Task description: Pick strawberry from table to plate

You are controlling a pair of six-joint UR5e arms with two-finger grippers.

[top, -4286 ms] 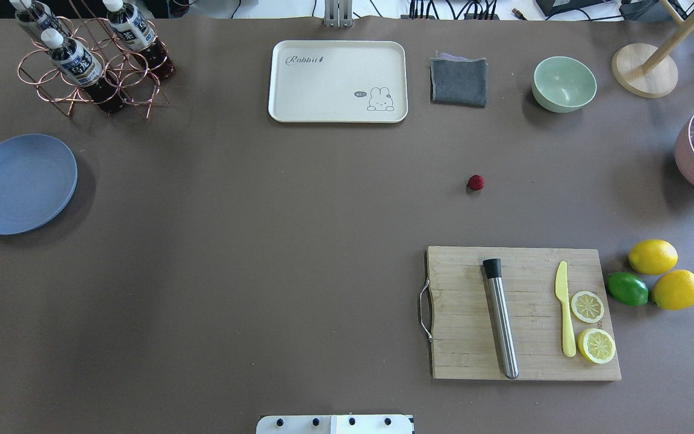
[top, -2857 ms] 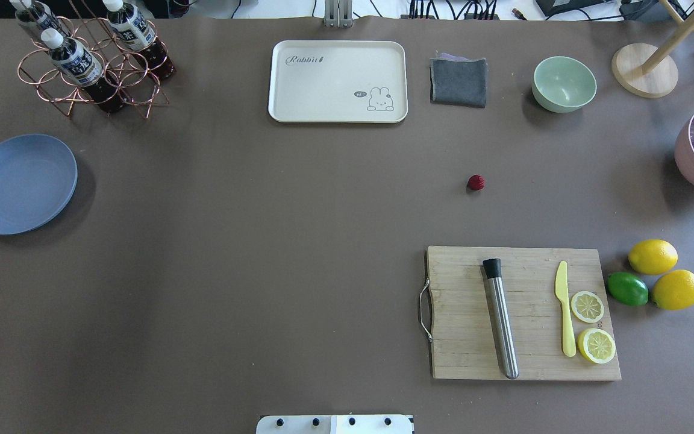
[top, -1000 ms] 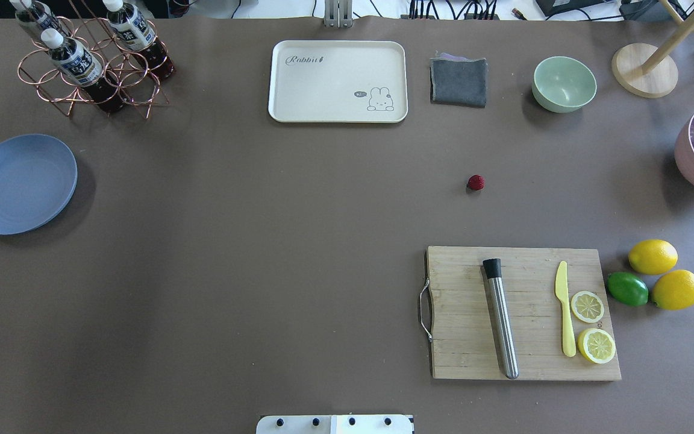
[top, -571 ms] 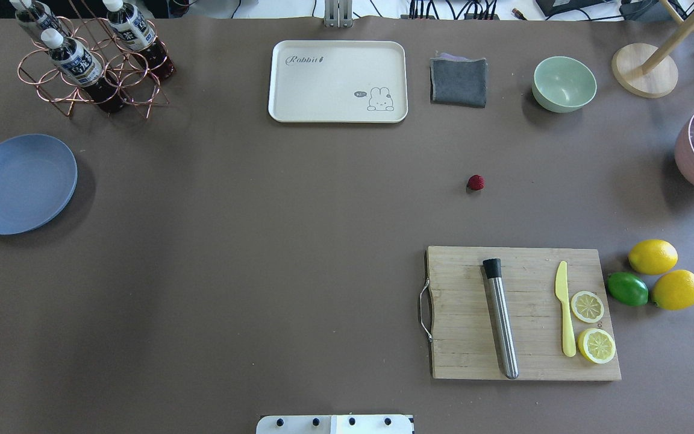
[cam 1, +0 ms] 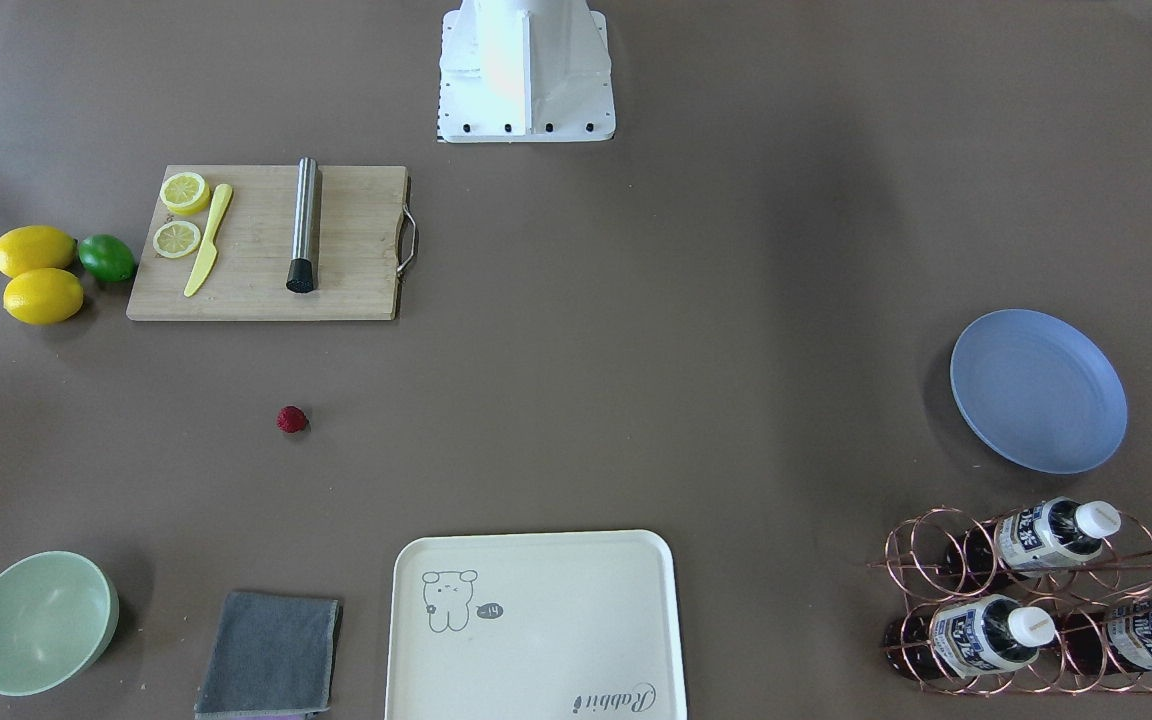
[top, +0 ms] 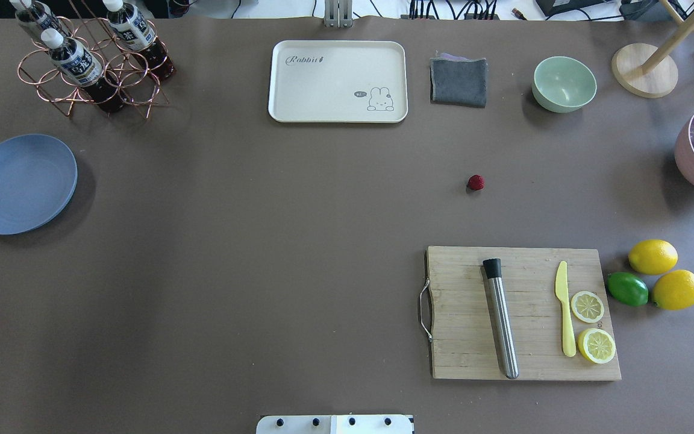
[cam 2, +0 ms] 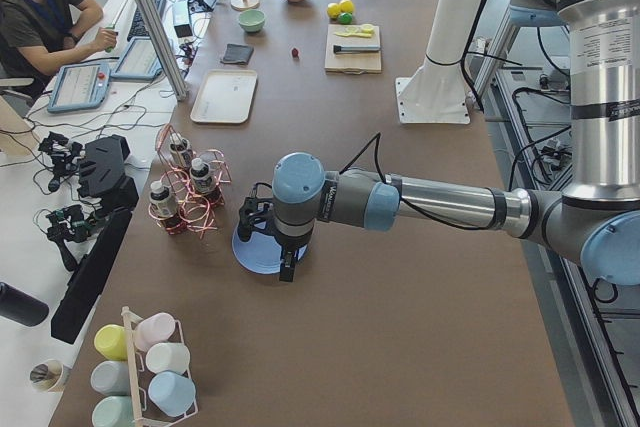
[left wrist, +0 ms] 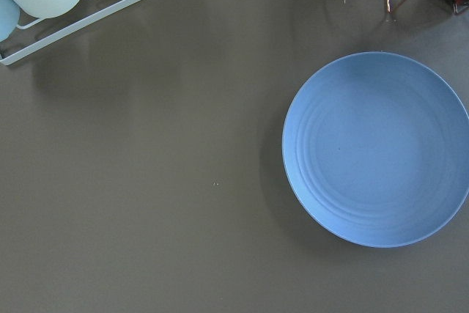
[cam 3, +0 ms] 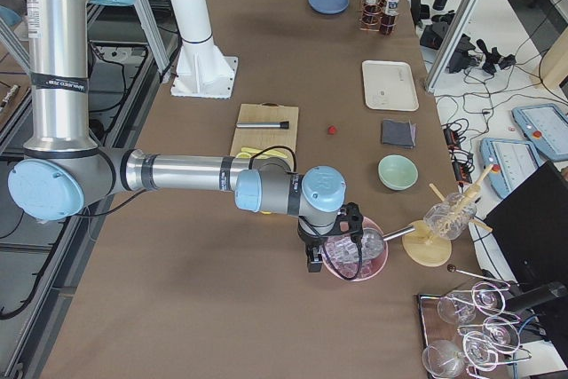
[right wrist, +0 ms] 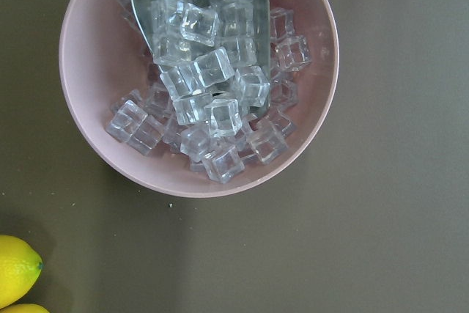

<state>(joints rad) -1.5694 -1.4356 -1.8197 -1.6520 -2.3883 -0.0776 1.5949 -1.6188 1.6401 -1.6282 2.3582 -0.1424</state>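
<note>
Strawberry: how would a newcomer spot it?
Find the wooden board on the table's right half, seen from overhead. Beyond its far edge, alone, lies the strawberry. It is tiny, dark red and bumpy, unlike the larger yellow lemons and green lime.

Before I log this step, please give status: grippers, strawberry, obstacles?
Left gripper above plate, right gripper over ice bowl; jaws unreadable. Strawberry on table, untouched. Nothing between strawberry and plate.
</note>
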